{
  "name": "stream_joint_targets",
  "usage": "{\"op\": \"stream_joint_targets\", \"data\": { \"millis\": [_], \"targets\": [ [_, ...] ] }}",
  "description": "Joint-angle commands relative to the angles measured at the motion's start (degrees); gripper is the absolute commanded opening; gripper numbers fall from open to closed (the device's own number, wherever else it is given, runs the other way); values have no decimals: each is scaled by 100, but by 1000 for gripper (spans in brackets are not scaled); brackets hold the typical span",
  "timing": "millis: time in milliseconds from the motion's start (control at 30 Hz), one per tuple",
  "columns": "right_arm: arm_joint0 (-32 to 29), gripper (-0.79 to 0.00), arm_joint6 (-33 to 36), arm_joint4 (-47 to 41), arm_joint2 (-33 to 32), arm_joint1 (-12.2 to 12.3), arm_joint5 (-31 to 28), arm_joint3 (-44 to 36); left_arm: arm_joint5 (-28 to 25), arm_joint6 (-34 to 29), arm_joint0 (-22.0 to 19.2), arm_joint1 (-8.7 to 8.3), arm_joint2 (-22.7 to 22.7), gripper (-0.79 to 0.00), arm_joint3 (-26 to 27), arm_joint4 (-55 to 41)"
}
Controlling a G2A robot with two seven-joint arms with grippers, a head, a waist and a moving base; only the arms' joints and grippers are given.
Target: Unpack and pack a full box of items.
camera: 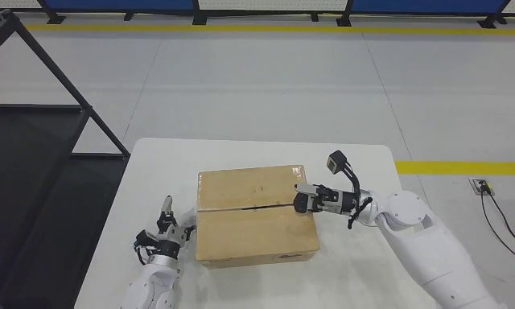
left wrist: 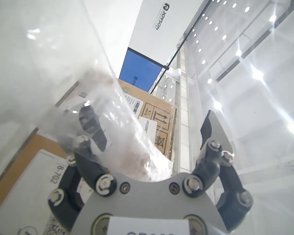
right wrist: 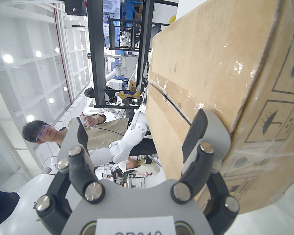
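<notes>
Box (camera: pixel 256 220) closed, symbols (right wrist: pixel 279 121) printed on side; right hand (camera: pixel 298 196) at seam (camera: pixel 245 207).

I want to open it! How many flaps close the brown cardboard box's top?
2. One top flap lies on the far half of the brown cardboard box, the other on the half nearer the robot, meeting at the seam. Inner flaps may be hidden.
</notes>
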State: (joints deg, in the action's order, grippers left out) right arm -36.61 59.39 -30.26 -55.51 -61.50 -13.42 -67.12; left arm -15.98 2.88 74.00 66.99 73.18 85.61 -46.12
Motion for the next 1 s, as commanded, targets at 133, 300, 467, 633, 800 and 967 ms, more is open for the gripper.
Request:
{"op": "stream_joint_targets", "data": {
  "millis": [133,300,467,633,800,967],
  "targets": [
    [0,0,0,0,0,0,0,0,-466,255,68,49,229,0,106,93],
    [0,0,0,0,0,0,0,0,-752,426,245,64,442,0,388,438],
    [0,0,0,0,0,0,0,0,-932,755,488,87,600,0,700,965],
    [0,0,0,0,0,0,0,0,-1057,1054,705,128,643,0,902,1459],
    [0,0,0,0,0,0,0,0,-1156,1192,838,169,693,0,1075,1772],
    [0,0,0,0,0,0,0,0,-1291,1364,987,215,729,0,1218,2133]
  ]
}}
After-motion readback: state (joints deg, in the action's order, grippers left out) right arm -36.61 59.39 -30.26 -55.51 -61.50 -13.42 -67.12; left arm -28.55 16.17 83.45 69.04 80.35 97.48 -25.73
